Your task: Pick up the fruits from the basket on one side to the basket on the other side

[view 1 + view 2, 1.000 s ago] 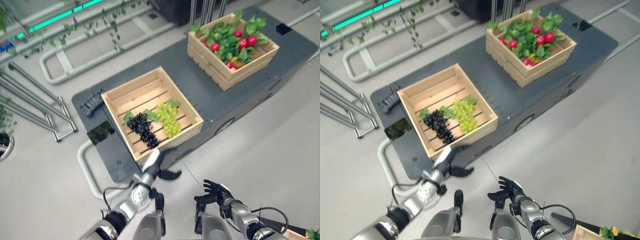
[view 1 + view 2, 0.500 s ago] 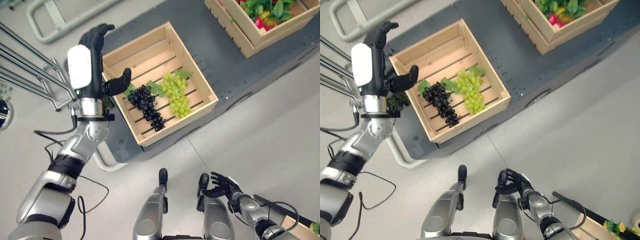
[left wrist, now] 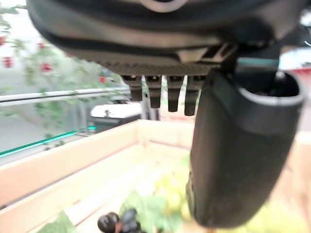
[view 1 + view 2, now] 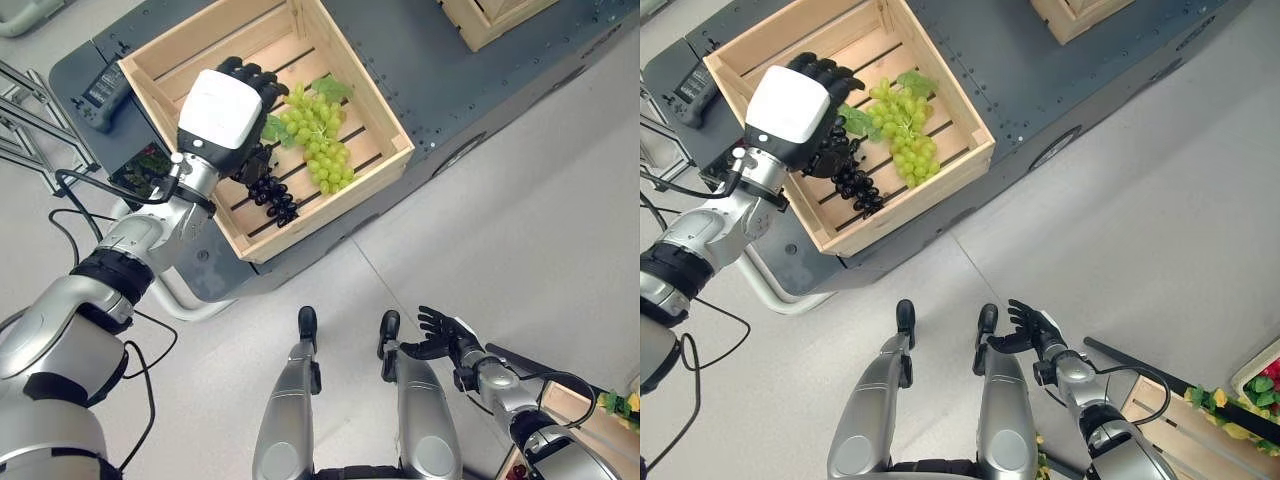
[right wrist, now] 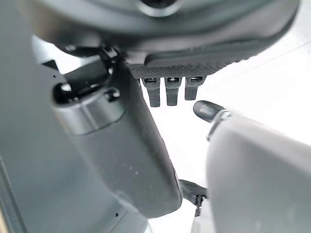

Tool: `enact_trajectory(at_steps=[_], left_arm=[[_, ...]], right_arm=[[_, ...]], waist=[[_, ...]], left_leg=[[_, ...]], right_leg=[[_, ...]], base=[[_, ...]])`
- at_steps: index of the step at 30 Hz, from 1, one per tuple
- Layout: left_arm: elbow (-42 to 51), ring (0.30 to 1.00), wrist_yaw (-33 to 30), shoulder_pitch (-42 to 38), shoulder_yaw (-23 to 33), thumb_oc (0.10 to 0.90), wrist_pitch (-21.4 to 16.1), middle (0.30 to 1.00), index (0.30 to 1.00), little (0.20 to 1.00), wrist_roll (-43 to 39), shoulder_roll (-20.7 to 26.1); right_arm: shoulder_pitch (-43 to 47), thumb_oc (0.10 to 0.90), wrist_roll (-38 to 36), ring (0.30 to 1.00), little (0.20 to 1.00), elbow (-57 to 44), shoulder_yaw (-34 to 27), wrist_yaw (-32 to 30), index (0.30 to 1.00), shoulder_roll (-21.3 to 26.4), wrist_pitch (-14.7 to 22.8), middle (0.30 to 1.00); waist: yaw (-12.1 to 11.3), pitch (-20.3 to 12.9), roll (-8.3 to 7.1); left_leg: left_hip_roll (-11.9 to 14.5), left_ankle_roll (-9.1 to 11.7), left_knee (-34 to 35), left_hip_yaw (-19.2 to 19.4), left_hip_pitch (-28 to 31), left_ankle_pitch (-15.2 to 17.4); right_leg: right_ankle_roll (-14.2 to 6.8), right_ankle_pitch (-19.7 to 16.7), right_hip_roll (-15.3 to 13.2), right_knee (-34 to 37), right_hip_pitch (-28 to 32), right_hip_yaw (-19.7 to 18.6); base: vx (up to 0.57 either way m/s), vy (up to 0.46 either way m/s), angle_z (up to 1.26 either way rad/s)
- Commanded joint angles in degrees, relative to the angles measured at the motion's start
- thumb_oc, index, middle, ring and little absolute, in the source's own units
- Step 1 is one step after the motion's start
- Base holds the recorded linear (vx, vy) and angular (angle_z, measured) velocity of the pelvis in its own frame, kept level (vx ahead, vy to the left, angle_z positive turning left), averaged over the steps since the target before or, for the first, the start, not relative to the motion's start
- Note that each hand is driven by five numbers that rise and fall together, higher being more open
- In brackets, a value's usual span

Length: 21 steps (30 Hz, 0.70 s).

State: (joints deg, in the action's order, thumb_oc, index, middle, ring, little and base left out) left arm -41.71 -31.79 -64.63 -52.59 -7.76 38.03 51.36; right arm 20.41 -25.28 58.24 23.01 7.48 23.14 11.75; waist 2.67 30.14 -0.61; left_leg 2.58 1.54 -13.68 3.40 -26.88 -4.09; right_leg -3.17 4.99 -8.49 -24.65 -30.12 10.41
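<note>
Left hand: the left hand [image 4: 222,112] hangs over the crate [image 4: 378,122], palm down, its white back facing the head camera. Its fingers [image 4: 250,73] bend down toward the fruit; the wrist view shows them spread apart with nothing between them and the thumb [image 3: 238,145], so the hand holds nothing.

Black grapes: the black grapes [image 4: 272,197] lie on the crate's slats directly under the hand, the upper part of the bunch hidden beneath it and the tail trailing out on the wrist side. Whether the fingers touch the bunch cannot be told.

Green grapes: the green grapes [image 4: 322,143] lie just beside the hand on its thumb side, touching the black bunch's leaves [image 4: 274,127]; a leaf [image 4: 331,89] sits at the far end of the green bunch, beyond the fingertips.

Crate: pale wood, slatted floor, walls all round the hand; it rests on a dark platform [image 4: 420,60].

Second crate: a corner of another crate [image 4: 495,12] shows on the platform, well beyond the fingertips.

Right hand: the right hand [image 4: 440,335] hangs low, well apart from the crate, its fingers loosely spread and empty.

Beyond the right hand: a crate [image 4: 1265,385] with red fruit and leaves on the floor.
</note>
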Motion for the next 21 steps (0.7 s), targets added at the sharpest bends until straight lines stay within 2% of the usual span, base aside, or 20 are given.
enact_trajectory(at_steps=[1, 6, 11, 16, 21], left_arm=[[-0.9, 0.9, 0.7, -8.1, 4.6, 0.8, 2.5, 0.9, 0.9, 0.9, 2.5, 4.5], [-4.0, 0.9, 4.7, -9.5, 1.9, 0.8, 1.9, 0.9, 0.9, 0.9, 7.3, 4.5], [-3.1, 0.9, 14.3, -11.0, -2.0, 0.8, 1.8, 0.9, 0.9, 0.9, 13.5, 5.3], [-1.1, 0.9, 21.2, -13.1, -5.0, 0.8, 1.8, 0.9, 0.9, 0.9, 16.2, 5.9], [0.7, 0.9, 21.4, -15.8, -7.0, 0.8, 0.3, 0.9, 0.9, 0.9, 17.6, 6.5]], right_arm=[[-0.6, 0.8, -1.4, 0.9, 0.9, -2.3, -1.1, -0.5, 0.9, 3.8, 1.6, 0.9], [0.7, 0.8, -0.9, 0.9, 0.9, -1.9, -0.6, -0.4, 0.9, 3.9, 1.3, 0.9], [2.2, 0.8, -0.8, 0.9, 0.9, -2.3, -0.5, -1.3, 0.9, 4.3, 1.4, 0.9], [2.7, 0.8, -1.1, 0.9, 0.9, -1.6, -0.7, -1.4, 0.9, 4.6, 2.0, 0.9], [2.5, 0.8, -1.6, 0.9, 0.9, -1.2, -1.0, -1.7, 0.9, 4.4, 2.9, 0.9]], waist=[[1.5, -0.3, 0.29], [1.6, -0.3, 0.18], [1.7, -0.3, 0.12], [1.8, -0.3, 0.15], [1.7, -0.3, -0.31]], left_leg=[[0.4, -0.8, -7.9, 2.4, -2.2, 4.4], [0.4, -1.0, -8.6, 2.9, -4.0, 4.9], [0.1, -1.0, -8.8, 2.8, -6.0, 4.9], [0.0, -1.0, -9.0, 3.0, -7.4, 4.9], [0.0, -1.0, -9.1, 3.1, -8.7, 5.0]], right_leg=[[0.2, -3.1, 2.2, -0.8, 0.0, -3.2], [0.0, -3.1, 2.4, -1.5, -2.1, -3.4], [-0.3, -3.8, 2.6, -1.3, -4.3, -3.7], [-0.5, -4.2, 2.4, -1.1, -5.5, -3.6], [-0.6, -4.6, 2.5, -0.8, -6.6, -3.1]], base=[[-0.01, 0.056, -0.01], [-0.01, 0.047, -0.02], [-0.02, 0.028, 0.0], [0.0, 0.008, 0.0], [0.0, 0.0, 0.0]])
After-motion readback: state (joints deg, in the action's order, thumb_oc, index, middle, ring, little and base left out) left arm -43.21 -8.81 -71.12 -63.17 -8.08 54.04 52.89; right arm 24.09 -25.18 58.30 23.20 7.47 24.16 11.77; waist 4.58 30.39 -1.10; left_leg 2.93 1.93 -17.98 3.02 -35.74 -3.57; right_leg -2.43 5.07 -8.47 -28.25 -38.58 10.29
